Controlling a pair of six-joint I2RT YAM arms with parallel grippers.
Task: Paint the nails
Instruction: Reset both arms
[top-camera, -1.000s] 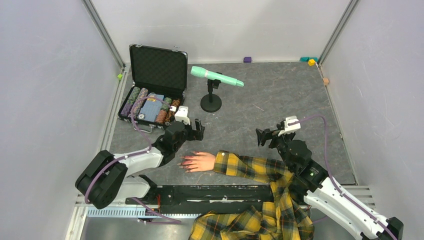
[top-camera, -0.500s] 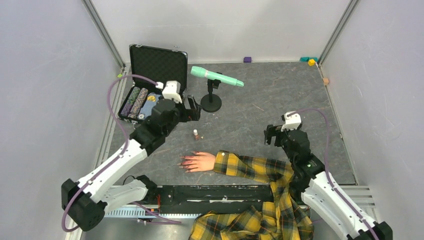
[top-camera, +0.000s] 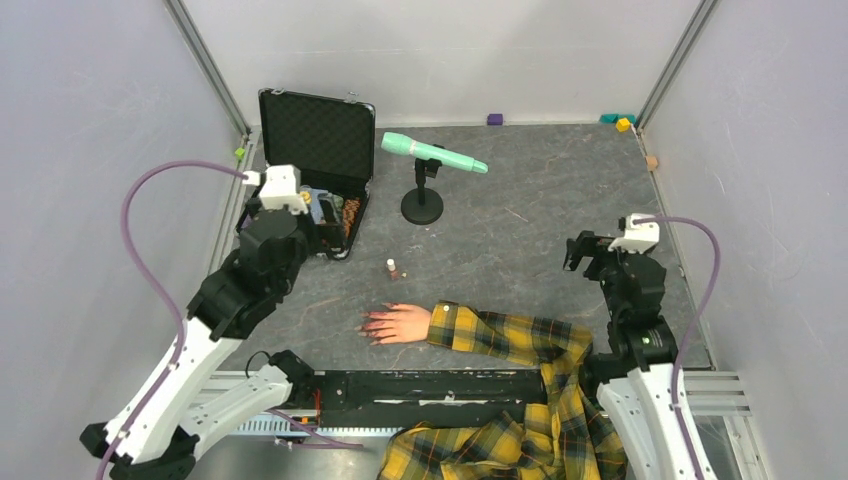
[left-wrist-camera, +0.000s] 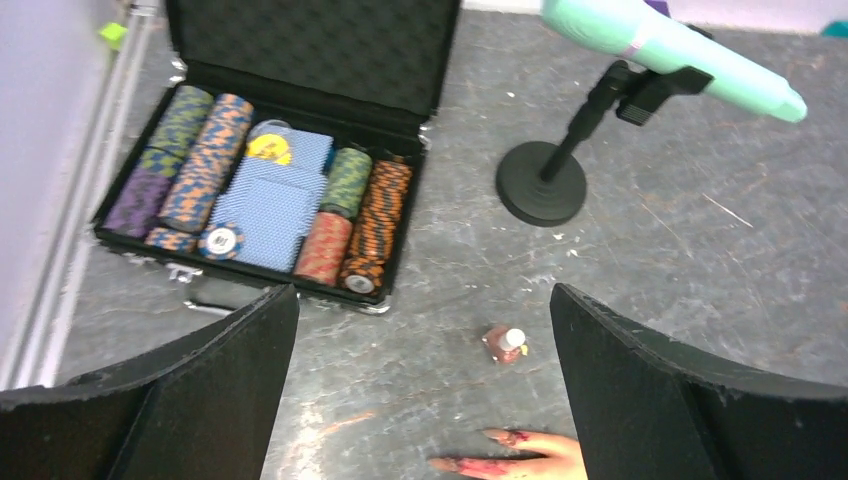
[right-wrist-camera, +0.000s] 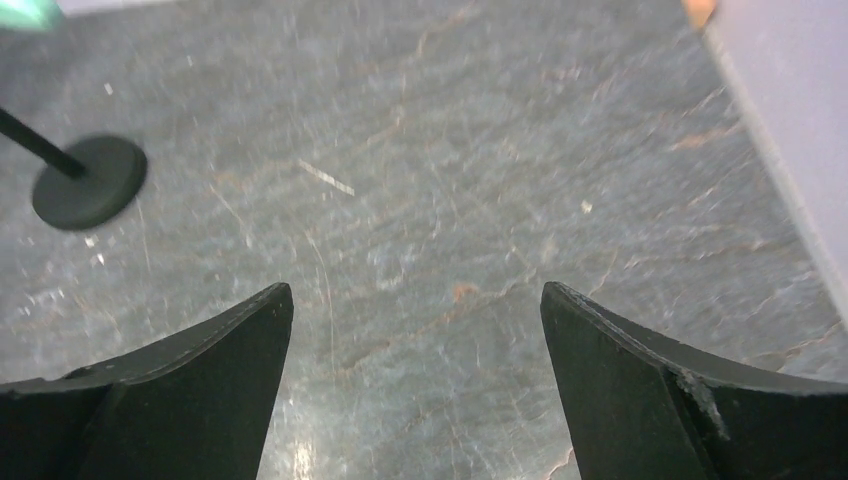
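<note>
nails (top-camera: 369, 325) lie apart from left end effector (left-wrist-camera: 423, 300), well apart from right end effector (right-wrist-camera: 415, 290); both spread, empty.

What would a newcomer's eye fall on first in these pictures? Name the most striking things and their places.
A pale peach mannequin hand with glossy red nails, in a yellow plaid sleeve, lies near the front edge of the grey table. At the far left, an open black case of poker chips stands beside a mint-green microphone on a black stand.
</note>
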